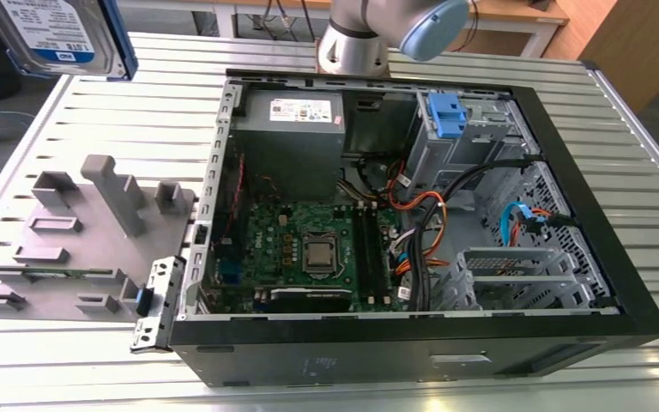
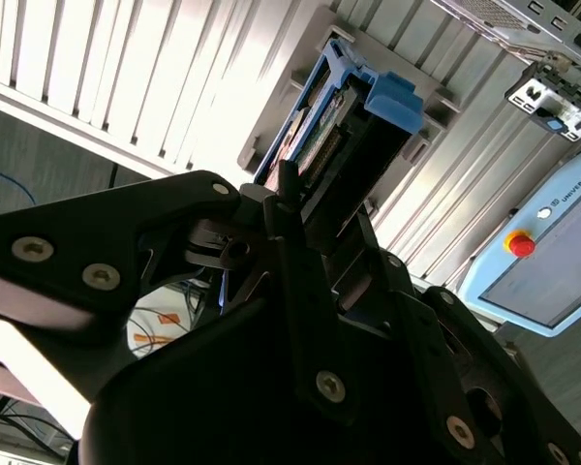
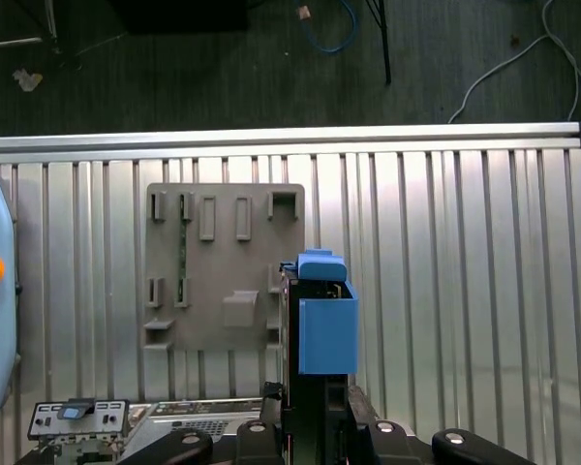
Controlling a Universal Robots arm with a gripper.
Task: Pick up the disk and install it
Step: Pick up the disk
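Slatted metal table (image 1: 112, 120), open black computer case (image 1: 421, 360) on it, grey holder plate (image 1: 89, 249) just beside

On my exterior feed the arm (image 1: 359, 43) is a silver-grey metal tube with a rounded joint that carries a pale blue cap (image 1: 432, 30). In the second wrist view my tool (image 2: 310, 208) is matte black, built of flat, angular linkage plates pinned with round silver screws (image 2: 32, 249). More black links and silver screw heads (image 3: 448, 440) show in the first wrist view.
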